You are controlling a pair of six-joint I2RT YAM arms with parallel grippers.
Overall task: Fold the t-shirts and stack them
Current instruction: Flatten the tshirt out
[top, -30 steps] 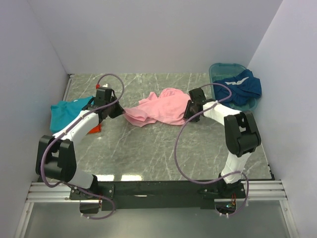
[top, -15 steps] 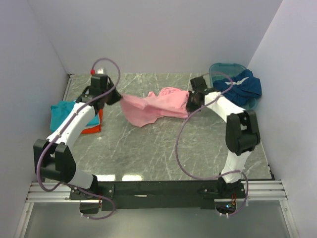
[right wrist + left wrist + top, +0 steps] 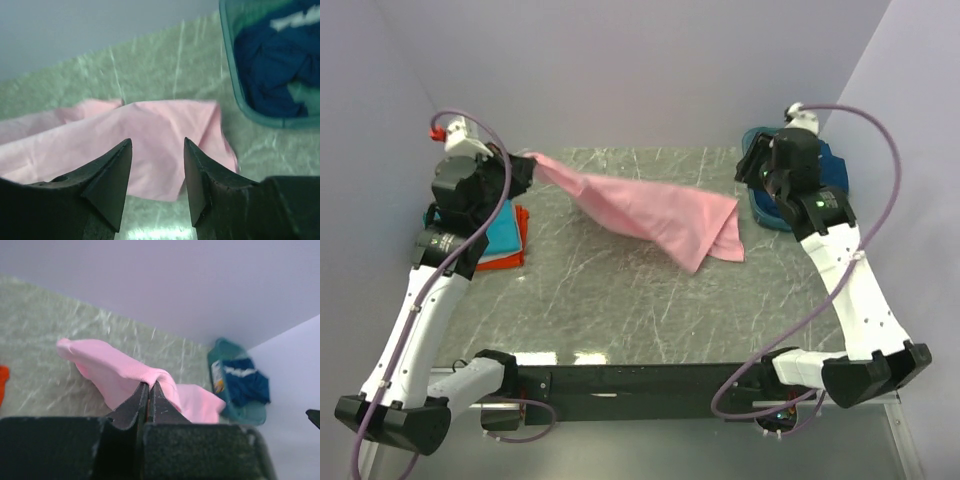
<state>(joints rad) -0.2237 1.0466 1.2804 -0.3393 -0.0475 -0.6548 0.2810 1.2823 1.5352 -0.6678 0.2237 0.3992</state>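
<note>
Light pink t-shirt; teal t-shirt; orange t-shirt; dark blue t-shirt, white trim; teal basin; grey marbled table.

A grey-green table with white marble-like veins fills the floor of the cell, its near edge glossy with reflected light. A black beam runs along that edge, with a plain grey panel below it. Pale lilac walls close the table in at the back and on both sides, meeting at the two far corners. A teal plastic basin with a raised rim sits upright on the table in the far right corner, close against the right wall and only partly visible in the top view.
</note>
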